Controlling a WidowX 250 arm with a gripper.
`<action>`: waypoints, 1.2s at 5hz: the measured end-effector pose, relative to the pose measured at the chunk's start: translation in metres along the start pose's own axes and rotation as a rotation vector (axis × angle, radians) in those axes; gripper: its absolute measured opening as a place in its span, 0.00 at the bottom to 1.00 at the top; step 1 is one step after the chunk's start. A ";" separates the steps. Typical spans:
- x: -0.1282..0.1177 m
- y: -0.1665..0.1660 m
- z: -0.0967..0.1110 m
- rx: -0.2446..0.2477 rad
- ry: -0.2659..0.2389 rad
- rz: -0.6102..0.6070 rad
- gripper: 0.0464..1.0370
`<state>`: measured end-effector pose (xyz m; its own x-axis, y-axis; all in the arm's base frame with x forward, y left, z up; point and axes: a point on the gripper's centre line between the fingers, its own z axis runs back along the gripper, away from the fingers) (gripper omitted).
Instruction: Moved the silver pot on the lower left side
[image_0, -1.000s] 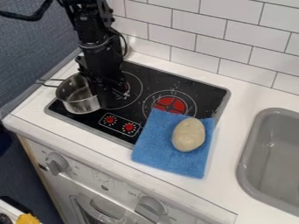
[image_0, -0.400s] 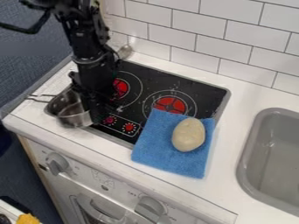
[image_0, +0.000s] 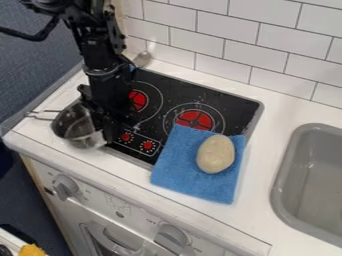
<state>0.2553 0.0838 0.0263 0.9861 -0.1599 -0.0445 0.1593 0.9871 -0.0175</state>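
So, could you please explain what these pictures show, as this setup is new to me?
The black machine is a robot arm, seen from a fixed camera looking down at a slant. Its gripper is at the right side of the pot; whether it holds it, I can't tell. The pot is at the left end of the stove. A blue cloth lies partly on the stove, with a pale, rounded object on it. A sink is at right.

1. The camera looks down at a slant from in front of the counter (image_0: 260, 217).
2. It faces the white tiled wall (image_0: 220, 30) obliquely.
3. It is fairly near: the stovetop (image_0: 237, 102) fits within view, the gray sink (image_0: 294, 172) is cut off at right.
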 end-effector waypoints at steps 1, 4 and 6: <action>0.001 0.001 -0.001 -0.002 0.004 0.008 0.53; 0.004 -0.007 0.039 0.016 -0.143 0.045 0.97; 0.004 -0.012 0.050 0.048 -0.154 0.038 0.96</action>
